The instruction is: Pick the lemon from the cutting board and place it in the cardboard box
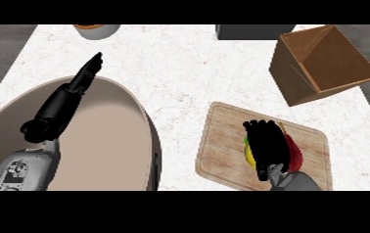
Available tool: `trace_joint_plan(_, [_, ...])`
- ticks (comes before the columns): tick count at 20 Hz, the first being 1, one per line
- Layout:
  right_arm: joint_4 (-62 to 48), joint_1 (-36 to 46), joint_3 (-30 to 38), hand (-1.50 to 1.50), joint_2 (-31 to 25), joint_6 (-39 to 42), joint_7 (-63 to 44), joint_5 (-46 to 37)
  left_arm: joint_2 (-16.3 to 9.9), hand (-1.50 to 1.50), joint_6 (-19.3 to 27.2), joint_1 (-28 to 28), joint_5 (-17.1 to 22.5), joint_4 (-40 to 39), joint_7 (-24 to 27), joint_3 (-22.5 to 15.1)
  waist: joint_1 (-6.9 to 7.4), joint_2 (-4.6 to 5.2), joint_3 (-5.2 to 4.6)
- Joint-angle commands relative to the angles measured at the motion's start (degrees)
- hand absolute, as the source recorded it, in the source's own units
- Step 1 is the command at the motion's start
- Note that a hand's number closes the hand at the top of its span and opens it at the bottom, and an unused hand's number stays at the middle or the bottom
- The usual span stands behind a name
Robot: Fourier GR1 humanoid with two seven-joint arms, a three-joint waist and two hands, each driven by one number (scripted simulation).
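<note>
right hand (pixel 269 146) over yellow lemon (pixel 249 153) | slatted wooden cutting board (pixel 224 149) | open cardboard box (pixel 318 63)

On the white speckled worktop (pixel 180 70) a wooden cutting board (pixel 224 149) lies at the lower right. The right hand (pixel 269 146) is over it, fingers (pixel 260 131) pointing away and curved down over the yellow lemon (pixel 249 154), of which only a sliver shows at the hand's left; something red (pixel 292 149) shows at its right. The open cardboard box (pixel 318 63) sits tilted at the upper right, just beyond the board. The left hand (pixel 86 73) is held straight above a large beige bowl (pixel 108 129). A grey cup (pixel 98 30) and a dark block (pixel 253 31) stand at the far edge.
</note>
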State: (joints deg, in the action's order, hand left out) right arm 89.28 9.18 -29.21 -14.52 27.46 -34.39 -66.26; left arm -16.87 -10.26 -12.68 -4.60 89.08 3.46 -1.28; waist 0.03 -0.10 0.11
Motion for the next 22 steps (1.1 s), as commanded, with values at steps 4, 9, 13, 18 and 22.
trace_joint_plan(4, [-6.35,0.56,-3.60,1.50,-1.20,-11.58,9.15,-5.76,-2.36,0.00,-3.46,-0.18,1.54,0.21,0.16,3.35,0.24,0.12,-0.09])
trace_joint_plan(9, [-4.45,0.15,-2.68,1.50,-2.20,-13.62,12.78,-8.49,1.27,0.00,-1.92,2.32,-1.51,1.18,0.62,1.06,0.05,0.07,-0.10])
trace_joint_plan(13, [-19.07,16.93,8.21,1.50,10.27,-12.57,8.81,-1.53,1.82,0.00,-2.20,1.03,-1.31,1.31,0.84,-0.40,2.62,0.84,-0.03])
trace_joint_plan(18, [-27.62,30.15,18.92,1.50,14.30,-19.55,3.99,3.61,2.97,0.00,-1.69,-3.99,-2.20,-0.02,-0.26,-1.53,5.04,2.12,0.08])
trace_joint_plan(22, [-38.26,40.52,20.77,1.50,14.18,-27.97,4.80,-0.74,3.30,0.00,-2.18,-2.78,-1.97,1.13,-1.62,-2.15,5.57,1.72,-0.02])
